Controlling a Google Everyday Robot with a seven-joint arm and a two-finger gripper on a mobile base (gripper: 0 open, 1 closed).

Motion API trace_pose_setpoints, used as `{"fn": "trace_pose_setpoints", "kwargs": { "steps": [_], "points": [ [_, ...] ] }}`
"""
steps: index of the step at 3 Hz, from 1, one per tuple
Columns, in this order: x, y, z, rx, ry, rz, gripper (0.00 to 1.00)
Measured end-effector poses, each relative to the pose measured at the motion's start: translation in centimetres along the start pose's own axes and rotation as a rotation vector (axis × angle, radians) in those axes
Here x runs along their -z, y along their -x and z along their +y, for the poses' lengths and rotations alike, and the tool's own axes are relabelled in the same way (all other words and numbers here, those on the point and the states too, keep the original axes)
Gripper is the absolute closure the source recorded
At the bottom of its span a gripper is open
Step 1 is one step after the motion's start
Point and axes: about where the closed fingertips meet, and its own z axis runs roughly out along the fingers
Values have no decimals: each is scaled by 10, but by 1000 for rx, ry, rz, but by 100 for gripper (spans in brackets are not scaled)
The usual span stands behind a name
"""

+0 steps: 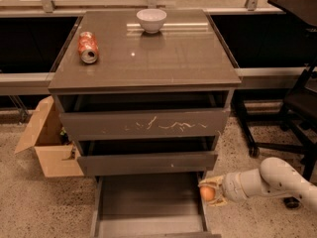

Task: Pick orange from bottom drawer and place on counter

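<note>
The gripper (pixel 206 193) is closed on the orange (pixel 208 195), with one finger above the fruit and one below. The orange sits between the fingers at the right side wall of the open bottom drawer (pixel 148 205), below the front right corner of the counter (pixel 163 63). The arm (pixel 270 181) enters from the right (its far end is cut off by the picture edge). The drawer front is cut off at the bottom edge. Whether the orange touches the drawer wall cannot be determined.
</note>
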Motion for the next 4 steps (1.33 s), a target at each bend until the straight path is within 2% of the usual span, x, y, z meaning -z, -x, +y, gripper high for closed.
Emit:
{"fn": "trace_pose_setpoints", "kwargs": {
  "steps": [1, 2, 3, 4],
  "points": [
    [11, 3, -12, 35, -15, 8, 100],
    [53, 21, -69, 177, -35, 61, 100],
    [83, 37, -111, 277, -36, 106, 100],
    [119, 64, -154, 383, -33, 166, 100]
  ]
}}
